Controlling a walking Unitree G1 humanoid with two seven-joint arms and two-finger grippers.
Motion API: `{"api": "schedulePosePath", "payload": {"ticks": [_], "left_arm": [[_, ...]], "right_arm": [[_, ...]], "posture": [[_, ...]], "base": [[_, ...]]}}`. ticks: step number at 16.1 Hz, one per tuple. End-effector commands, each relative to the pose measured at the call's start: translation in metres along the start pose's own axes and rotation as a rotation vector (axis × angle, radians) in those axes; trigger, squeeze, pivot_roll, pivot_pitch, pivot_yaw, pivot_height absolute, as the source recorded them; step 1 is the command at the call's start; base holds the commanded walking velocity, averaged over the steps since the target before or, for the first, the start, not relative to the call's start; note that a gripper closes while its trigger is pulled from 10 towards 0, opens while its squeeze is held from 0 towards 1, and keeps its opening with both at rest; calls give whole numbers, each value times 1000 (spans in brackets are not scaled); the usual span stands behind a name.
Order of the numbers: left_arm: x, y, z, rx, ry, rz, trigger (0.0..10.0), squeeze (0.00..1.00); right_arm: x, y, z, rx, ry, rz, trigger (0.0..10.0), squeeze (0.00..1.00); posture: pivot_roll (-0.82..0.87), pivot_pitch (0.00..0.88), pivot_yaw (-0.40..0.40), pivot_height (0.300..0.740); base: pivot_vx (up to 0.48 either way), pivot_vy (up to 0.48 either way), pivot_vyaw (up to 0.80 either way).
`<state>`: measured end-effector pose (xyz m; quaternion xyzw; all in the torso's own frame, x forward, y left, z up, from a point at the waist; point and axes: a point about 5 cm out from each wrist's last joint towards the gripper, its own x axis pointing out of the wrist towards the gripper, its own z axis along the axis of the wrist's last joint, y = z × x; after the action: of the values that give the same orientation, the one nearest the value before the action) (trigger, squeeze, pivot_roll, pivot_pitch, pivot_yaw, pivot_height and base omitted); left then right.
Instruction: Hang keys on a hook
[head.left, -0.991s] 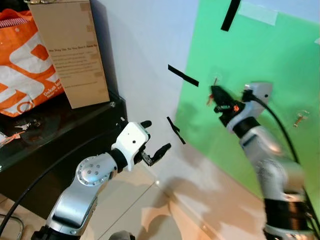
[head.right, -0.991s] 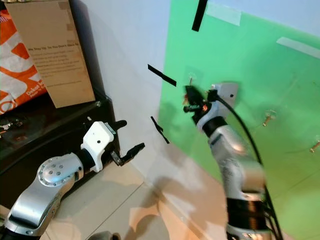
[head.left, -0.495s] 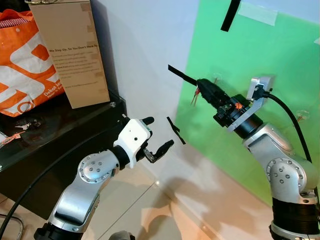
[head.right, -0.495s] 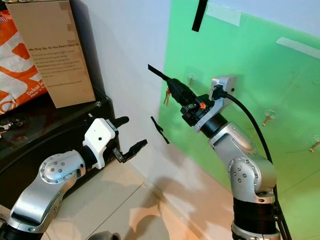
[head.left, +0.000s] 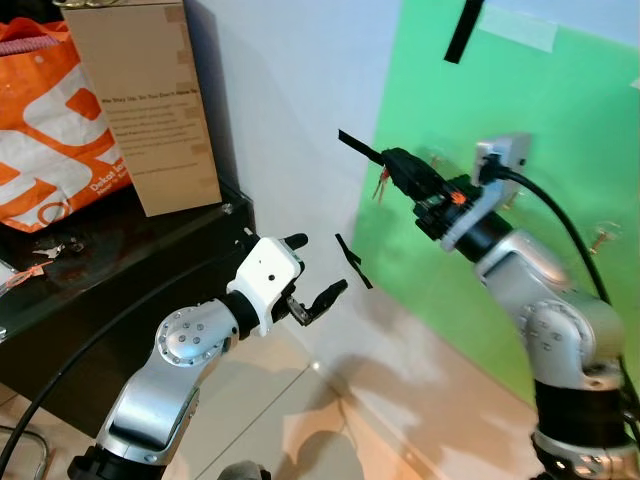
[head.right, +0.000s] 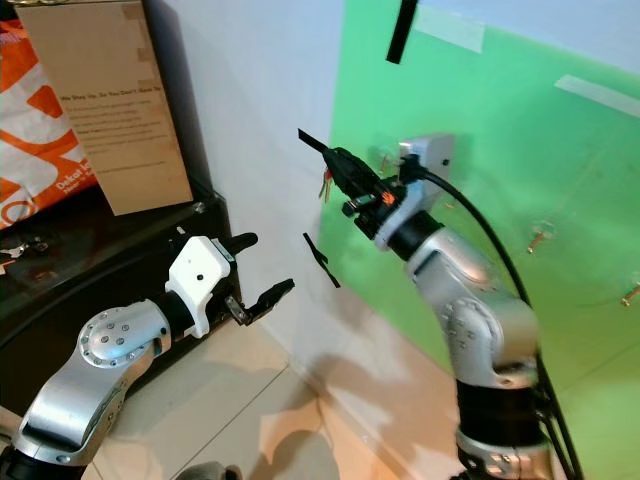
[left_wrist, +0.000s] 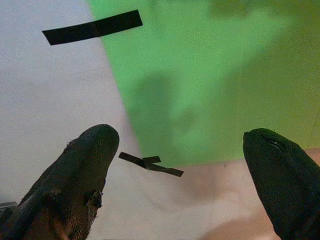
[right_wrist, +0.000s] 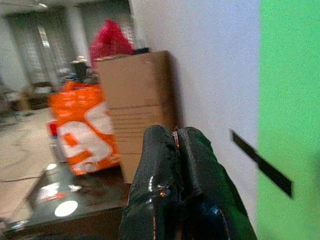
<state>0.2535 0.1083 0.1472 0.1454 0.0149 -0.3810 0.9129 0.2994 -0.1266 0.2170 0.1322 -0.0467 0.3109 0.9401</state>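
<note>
Nearest to me, my left gripper hovers low in front of the white wall, its 2 black fingers spread wide with nothing between them. Past them I see the wall, a black tape strip and the lower edge of the green board.

Further out, my right gripper is raised at the left edge of the green board, fingers pressed together. The keys dangle just below the fingertips, small and blurred, so I cannot count them or see the ring. In the right wrist view the closed fingers hide the keys almost completely.

A small clear hook sits on the board just beside the gripper; whether the keys touch it I cannot tell. A second hook further right is empty.

On my left, a dark cabinet holds a cardboard box and an orange bag, cut off by the frame.
</note>
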Motion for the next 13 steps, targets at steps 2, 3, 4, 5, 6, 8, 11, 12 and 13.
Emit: {"api": "schedulePosePath", "payload": {"ticks": [2, 3, 4, 5, 6, 8, 11, 12, 13], "left_arm": [[2, 0, 5, 15, -10, -14, 10000, 0], [2, 0, 5, 17, -10, -17, 10000, 0], [2, -1, 5, 17, -11, -19, 10000, 0], [1, -1, 6, 17, -10, -21, 10000, 0], [1, -1, 6, 17, -9, -21, 10000, 0], [-1, -1, 5, 17, -5, -24, 10000, 0], [-2, -2, 4, 14, -2, -30, 10000, 0], [-2, -2, 4, 14, -1, -33, 10000, 0], [-2, -3, 4, 14, 0, -37, 10000, 0]], "right_arm": [[6, -9, -2, -40, 18, -94, 10000, 0], [8, -11, -3, -41, 27, -116, 10000, 0], [9, -14, -5, -54, 45, -141, 10000, 0], [9, -18, -7, -53, 54, -182, 10000, 0], [9, -21, -7, -51, 51, -199, 10000, 0], [5, -25, -6, -44, 42, -224, 10000, 0], [-5, -30, -6, -21, 39, -246, 10000, 0], [-9, -33, -6, -7, 32, -264, 10000, 0], [-11, -36, -7, 4, 25, -284, 10000, 0]], "posture": [[48, 0, -44, 740], [48, 0, -44, 740], [48, 0, -44, 740], [52, 0, -45, 740], [52, 0, -44, 740], [51, 0, -43, 740], [47, 0, -39, 740], [47, 0, -38, 740], [44, 0, -32, 740]], "base": [[0, 0, 0], [0, 0, 0], [0, 0, 0], [0, 0, 0], [0, 0, 0], [0, 0, 0], [0, 0, 0], [0, 0, 0], [0, 0, 0]]}}
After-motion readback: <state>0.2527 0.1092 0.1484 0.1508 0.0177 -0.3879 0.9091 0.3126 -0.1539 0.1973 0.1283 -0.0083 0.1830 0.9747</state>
